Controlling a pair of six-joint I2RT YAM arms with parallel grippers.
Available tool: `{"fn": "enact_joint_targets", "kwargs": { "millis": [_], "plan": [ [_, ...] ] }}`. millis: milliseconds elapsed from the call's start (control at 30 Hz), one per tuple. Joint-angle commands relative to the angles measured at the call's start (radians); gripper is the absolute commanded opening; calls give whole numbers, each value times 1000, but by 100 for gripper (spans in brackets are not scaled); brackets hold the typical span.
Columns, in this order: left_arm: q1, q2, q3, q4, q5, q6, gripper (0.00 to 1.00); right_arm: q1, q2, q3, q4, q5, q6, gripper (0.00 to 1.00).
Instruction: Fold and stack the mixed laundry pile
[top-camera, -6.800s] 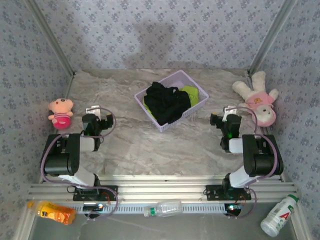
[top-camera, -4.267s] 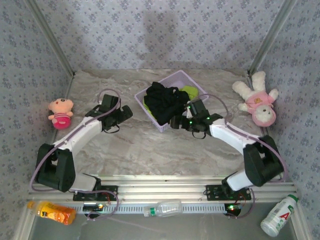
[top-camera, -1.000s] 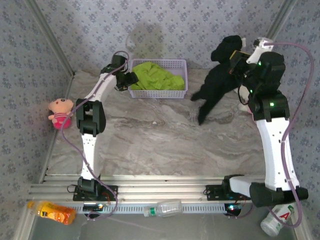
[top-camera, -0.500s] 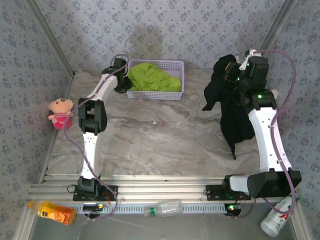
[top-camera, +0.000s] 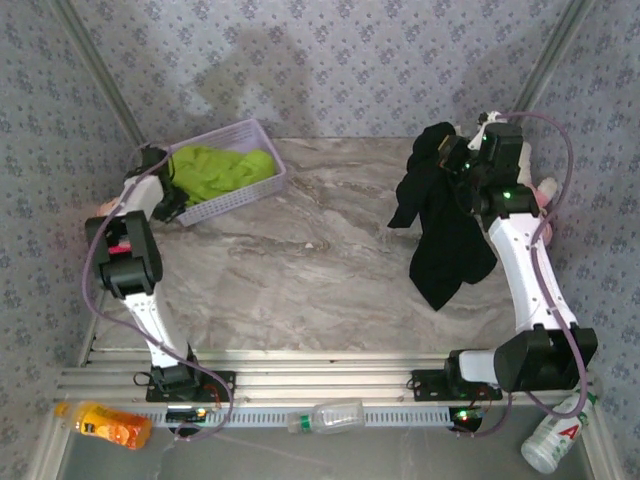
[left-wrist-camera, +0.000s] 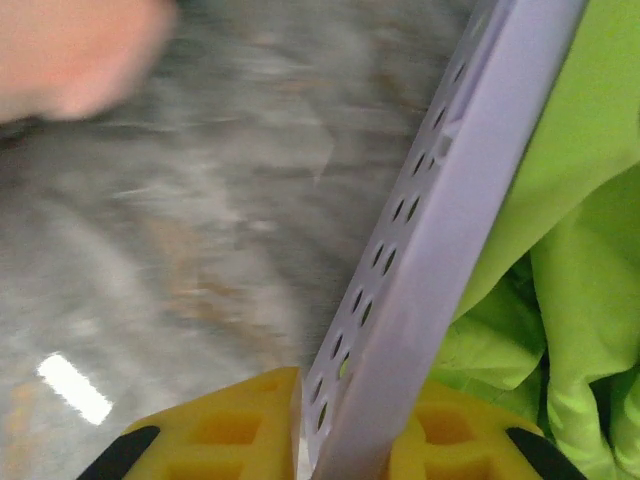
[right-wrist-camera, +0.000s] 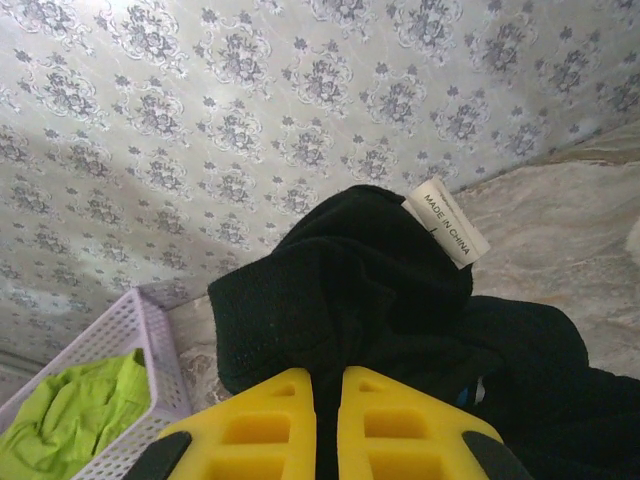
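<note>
While the right gripper (right-wrist-camera: 327, 385) is pinching the black T-shirt (top-camera: 445, 240) aloft and the left gripper (left-wrist-camera: 350, 425) clamping the basket (top-camera: 240, 198) (lime-green T-shirt (top-camera: 215, 170) inside), nothing is lying folded.

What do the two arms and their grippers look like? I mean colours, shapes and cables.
Both the left arm and the right arm have slim white links between bulky black joints. A thin lavender cable loops along each. Small green lights glow on the right arm. The left gripper and right gripper have yellow fingers with square recesses and black outer edges.
</note>
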Motion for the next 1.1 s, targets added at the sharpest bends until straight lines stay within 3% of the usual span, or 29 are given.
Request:
{"fn": "enact_joint_targets", "kwargs": {
  "millis": [0,267,333,433,567,600,700,733,933,1067],
  "plan": [
    [-5,-90,-112,31,-72,-103,17,8,27,5,71,-54,32,0],
    [0,-272,-329,79,-182,-305,12,75,125,17,105,-147,63,0],
    [0,-302,-337,95,-172,-287,24,109,157,22,101,-169,58,0],
    [-5,-322,-285,66,-127,-240,61,152,209,22,83,-182,48,0],
    [-67,-374,-230,37,-91,-121,72,178,296,21,59,-195,50,0],
    [-96,-393,-222,28,-86,-89,74,181,325,22,54,-199,48,8],
    [-201,-446,-217,22,-35,-8,75,178,407,76,-35,-193,7,65],
    [-249,-461,-220,27,-14,12,75,178,429,102,-95,-176,-10,71],
    [-570,-437,-253,142,93,32,76,145,397,70,-209,-104,-40,77],
    [-716,-317,-229,227,170,37,75,90,303,-58,-241,-89,-17,78]
  ]
}}
